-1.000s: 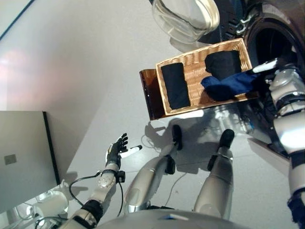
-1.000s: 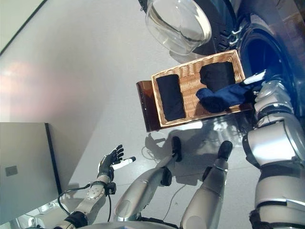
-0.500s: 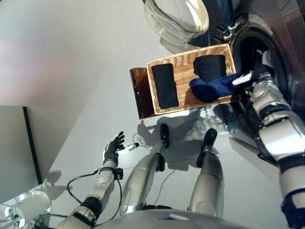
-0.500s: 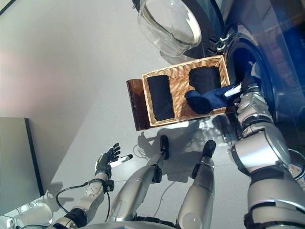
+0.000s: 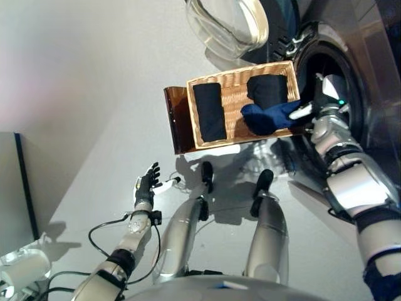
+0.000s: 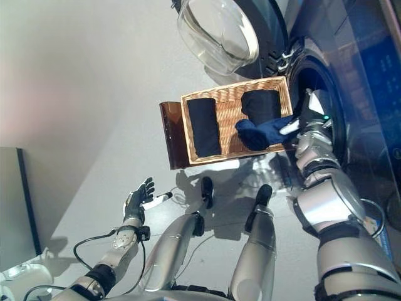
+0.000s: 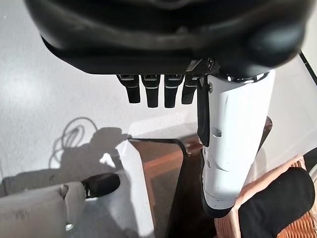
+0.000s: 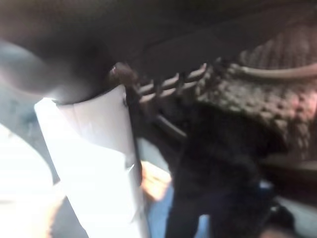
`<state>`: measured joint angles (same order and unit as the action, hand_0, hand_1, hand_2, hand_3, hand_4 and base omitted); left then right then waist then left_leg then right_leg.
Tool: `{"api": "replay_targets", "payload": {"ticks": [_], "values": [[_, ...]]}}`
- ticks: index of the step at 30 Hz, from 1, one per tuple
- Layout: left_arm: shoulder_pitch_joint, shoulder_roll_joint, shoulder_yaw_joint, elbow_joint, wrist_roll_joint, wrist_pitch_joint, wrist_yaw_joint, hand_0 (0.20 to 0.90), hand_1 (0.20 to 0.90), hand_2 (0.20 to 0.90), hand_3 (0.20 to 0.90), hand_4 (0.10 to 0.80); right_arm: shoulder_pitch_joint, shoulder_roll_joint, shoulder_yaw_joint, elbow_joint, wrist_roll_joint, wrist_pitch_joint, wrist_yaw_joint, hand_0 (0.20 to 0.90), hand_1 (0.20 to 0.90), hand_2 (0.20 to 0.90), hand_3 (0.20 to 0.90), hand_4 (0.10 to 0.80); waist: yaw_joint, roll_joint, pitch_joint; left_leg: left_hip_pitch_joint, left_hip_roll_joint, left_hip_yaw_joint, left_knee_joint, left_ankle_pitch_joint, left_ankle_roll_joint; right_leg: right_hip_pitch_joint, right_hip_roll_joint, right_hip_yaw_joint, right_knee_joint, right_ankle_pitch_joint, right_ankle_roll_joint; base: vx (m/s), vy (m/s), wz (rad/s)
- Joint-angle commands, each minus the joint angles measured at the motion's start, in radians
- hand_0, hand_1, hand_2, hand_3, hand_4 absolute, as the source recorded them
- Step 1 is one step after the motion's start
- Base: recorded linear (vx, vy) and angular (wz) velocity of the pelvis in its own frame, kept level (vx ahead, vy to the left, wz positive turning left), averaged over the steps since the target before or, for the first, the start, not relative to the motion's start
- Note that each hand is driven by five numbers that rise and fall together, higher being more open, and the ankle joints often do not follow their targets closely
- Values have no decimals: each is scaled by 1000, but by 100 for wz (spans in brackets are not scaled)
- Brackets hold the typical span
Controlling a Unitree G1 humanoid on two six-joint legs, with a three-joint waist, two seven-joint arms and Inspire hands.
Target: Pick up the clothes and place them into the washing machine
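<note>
My left hand [image 5: 145, 187] is hanging low and nearest me, fingers straight and empty, idle over the floor. Farther out, the wicker basket [image 5: 241, 78] is sitting on a brown stand [image 5: 175, 122], two dark folded clothes [image 5: 210, 111] lying inside. My right hand is open beside the blue garment [image 5: 266, 117] at the basket's edge, just beside the washing machine drum opening [image 5: 326, 75]. I judge I am not holding it.
</note>
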<state>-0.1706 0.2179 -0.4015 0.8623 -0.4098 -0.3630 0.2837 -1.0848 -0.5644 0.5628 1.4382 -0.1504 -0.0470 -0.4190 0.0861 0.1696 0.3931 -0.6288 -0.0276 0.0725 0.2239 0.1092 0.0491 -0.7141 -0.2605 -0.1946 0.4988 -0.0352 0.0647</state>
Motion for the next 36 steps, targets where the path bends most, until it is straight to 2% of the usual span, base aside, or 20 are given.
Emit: {"api": "replay_targets", "payload": {"ticks": [1, 2, 4, 7, 10, 11, 14, 21, 28, 31, 36], "values": [[-38, 62, 64, -10, -25, -62, 35, 900, 900, 900, 900, 800, -84, -3, -9, -17, 104, -49, -98, 900, 900, 900, 900, 800, 50, -17, 42, -173, 29, 1, 281, -167, -84, -48, 27, 29, 82, -61, -25, -39, -19, 12], [-38, 62, 64, -10, -25, -62, 35, 900, 900, 900, 900, 800, -84, -3, -9, -17, 104, -50, -98, 900, 900, 900, 900, 800, 50, -17, 41, -176, 30, 1, 284, -168, -84, -51, 26, 30, 85, -63, -25, -27, -4, 10], [-37, 64, 74, -12, -22, -64, 41, 900, 900, 900, 900, 800, -115, -8, -31, -5, 147, -66, -124, 900, 900, 900, 900, 800, 55, -17, 30, -239, 40, -5, 391, -214, -78, -118, 19, 33, 190, -102, -34, -14, 5, 8], [-27, 66, 80, -22, -17, -63, 42, 900, 900, 900, 900, 800, -117, -19, -29, 8, 145, -68, -134, 900, 900, 900, 900, 800, 56, -17, 22, -254, 40, -8, 422, -232, -74, -134, 15, 35, 223, -118, -36, 14, -1, 8], [-18, 69, 83, -34, -16, -63, 41, 900, 900, 900, 900, 800, -122, -24, -28, 8, 157, -73, -125, 900, 900, 900, 900, 800, 58, -16, 19, -254, 39, -7, 424, -236, -73, -137, 13, 34, 234, -123, -36, 8, -3, 2], [5, 82, 95, -51, -10, -64, 27, 900, 900, 900, 900, 800, -112, -32, -46, -12, 240, -98, -62, 900, 900, 900, 900, 800, 60, -21, 14, -250, 39, -8, 415, -238, -74, -134, 13, 31, 229, -126, -38, 30, -16, 5], [21, 88, 106, -44, -12, -68, 22, 900, 900, 900, 900, 800, -114, -37, -44, -14, 246, -105, -75, 900, 900, 900, 900, 800, 64, -26, 9, -241, 38, -9, 401, -234, -73, -128, 19, 31, 216, -125, -40, 26, -10, -3], [16, 83, 108, -4, -5, -65, 24, 900, 900, 900, 900, 800, -95, -22, 24, -27, 118, -87, -102, 900, 900, 900, 900, 800, 54, -43, 5, -220, 36, -13, 374, -222, -75, -108, 30, 29, 197, -126, -44, 5, -6, -3], [25, 87, 128, -2, 5, -64, 2, 900, 900, 900, 900, 800, -56, -18, 212, -21, -155, -33, -38, 900, 900, 900, 900, 800, 52, -55, 7, -222, 39, -19, 377, -222, -81, -101, 33, 22, 202, -135, -49, -4, -9, 0], [34, 84, 140, -12, 3, -60, -9, 900, 900, 900, 900, 800, -7, -12, 215, -32, -172, -36, -14, 900, 900, 900, 900, 800, 50, -56, 7, -223, 40, -24, 380, -220, -82, -100, 33, 19, 207, -138, -51, -1, -10, 1], [26, 78, 140, 14, -1, -67, 0, 900, 900, 900, 900, 800, 59, 35, 167, -74, -157, -46, -55, 900, 900, 900, 900, 800, 50, -61, 7, -183, 39, -29, 343, -209, -82, -62, 37, 11, 178, -130, -46, 0, -6, 1]]}}
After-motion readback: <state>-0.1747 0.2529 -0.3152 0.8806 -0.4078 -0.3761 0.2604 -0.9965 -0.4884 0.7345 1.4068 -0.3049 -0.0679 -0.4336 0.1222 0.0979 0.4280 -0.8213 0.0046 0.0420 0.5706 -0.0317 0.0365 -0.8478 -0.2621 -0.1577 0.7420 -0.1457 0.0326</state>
